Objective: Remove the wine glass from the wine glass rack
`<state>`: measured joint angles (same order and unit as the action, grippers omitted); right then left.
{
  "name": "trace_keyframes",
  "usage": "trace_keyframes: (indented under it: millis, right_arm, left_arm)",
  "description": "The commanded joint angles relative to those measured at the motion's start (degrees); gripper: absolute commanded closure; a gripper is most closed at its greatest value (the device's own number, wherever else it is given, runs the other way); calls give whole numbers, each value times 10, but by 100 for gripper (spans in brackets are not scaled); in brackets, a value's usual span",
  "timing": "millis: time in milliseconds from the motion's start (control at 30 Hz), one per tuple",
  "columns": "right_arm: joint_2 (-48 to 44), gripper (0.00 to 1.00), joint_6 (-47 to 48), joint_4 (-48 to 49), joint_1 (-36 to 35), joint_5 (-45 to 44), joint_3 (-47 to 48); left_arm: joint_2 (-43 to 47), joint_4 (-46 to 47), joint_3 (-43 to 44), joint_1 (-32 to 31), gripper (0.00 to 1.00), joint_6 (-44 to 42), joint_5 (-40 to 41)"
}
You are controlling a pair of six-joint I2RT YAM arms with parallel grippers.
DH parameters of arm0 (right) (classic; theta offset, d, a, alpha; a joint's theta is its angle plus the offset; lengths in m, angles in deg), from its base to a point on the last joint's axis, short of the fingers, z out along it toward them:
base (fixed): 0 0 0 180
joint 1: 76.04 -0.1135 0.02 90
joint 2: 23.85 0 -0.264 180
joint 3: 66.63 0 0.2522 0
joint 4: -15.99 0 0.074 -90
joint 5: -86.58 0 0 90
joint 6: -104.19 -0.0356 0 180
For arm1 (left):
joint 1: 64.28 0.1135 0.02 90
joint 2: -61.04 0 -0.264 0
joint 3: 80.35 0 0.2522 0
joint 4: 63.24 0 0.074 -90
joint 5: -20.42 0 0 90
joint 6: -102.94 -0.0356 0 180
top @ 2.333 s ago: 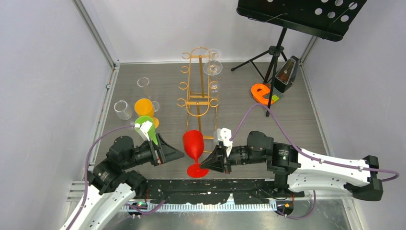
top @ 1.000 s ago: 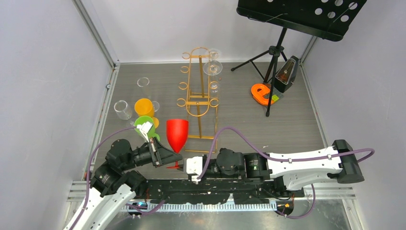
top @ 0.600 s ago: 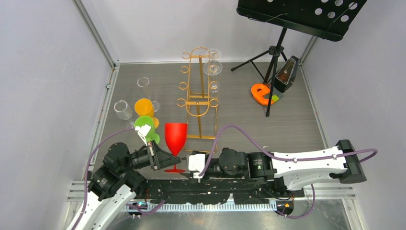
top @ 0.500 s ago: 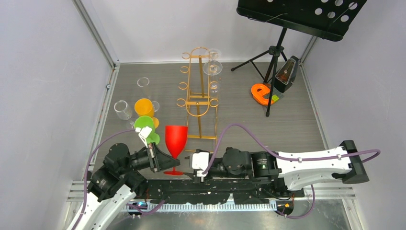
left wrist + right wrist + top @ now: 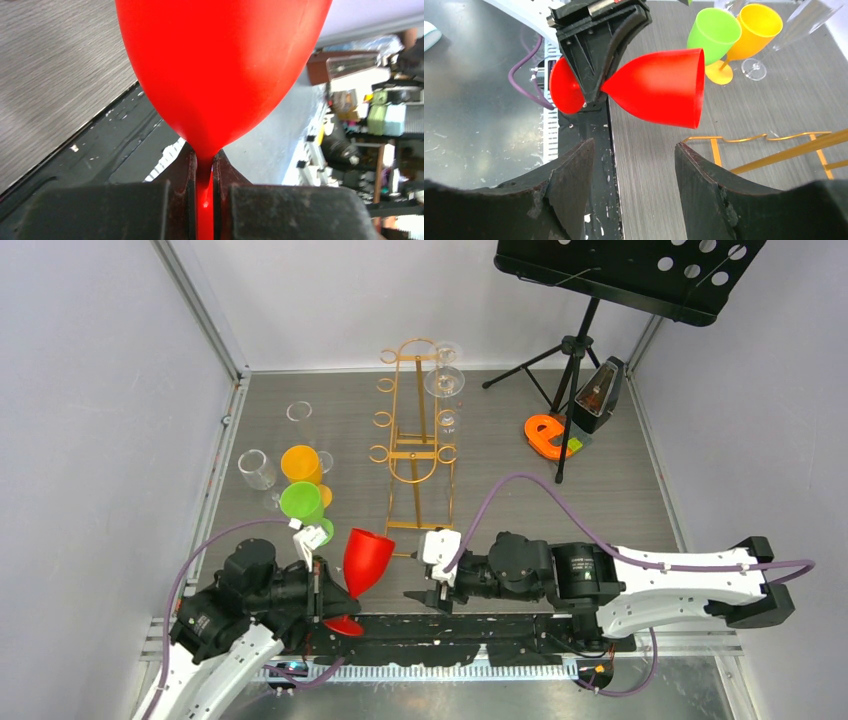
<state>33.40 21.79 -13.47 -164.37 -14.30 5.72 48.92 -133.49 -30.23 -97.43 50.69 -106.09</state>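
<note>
Two things differ from a second ago. My left jaws, clamped on the stem of the red wine glass, now hold it tilted with its foot over the near edge of the surface; earlier it stood upright. My right jaws, closed by its base then, stand apart and empty just right of it. The glass is off the gold wine glass rack.

Grey wood-grain table is enclosed by plain pale walls; metal frame posts are seen at back corners; lighting is even.
</note>
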Motion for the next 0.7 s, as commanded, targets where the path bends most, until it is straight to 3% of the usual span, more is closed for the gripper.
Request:
trace_keyframes:
  millis: [0, 133, 267, 667]
  right_arm:
    - [7, 34, -32, -37, 31, 85, 32]
    - [8, 33, -42, -37, 74, 194, 36]
    - [13, 33, -39, -30, 99, 265, 37]
    - [81, 33, -28, 0, 113, 335, 62]
  left_arm:
    - [-8, -79, 33, -2, 100, -124, -29]
    - [4, -110, 37, -2, 100, -189, -39]
    - [19, -100, 33, -10, 100, -201, -59]
    - [53, -97, 34, -52, 100, -202, -65]
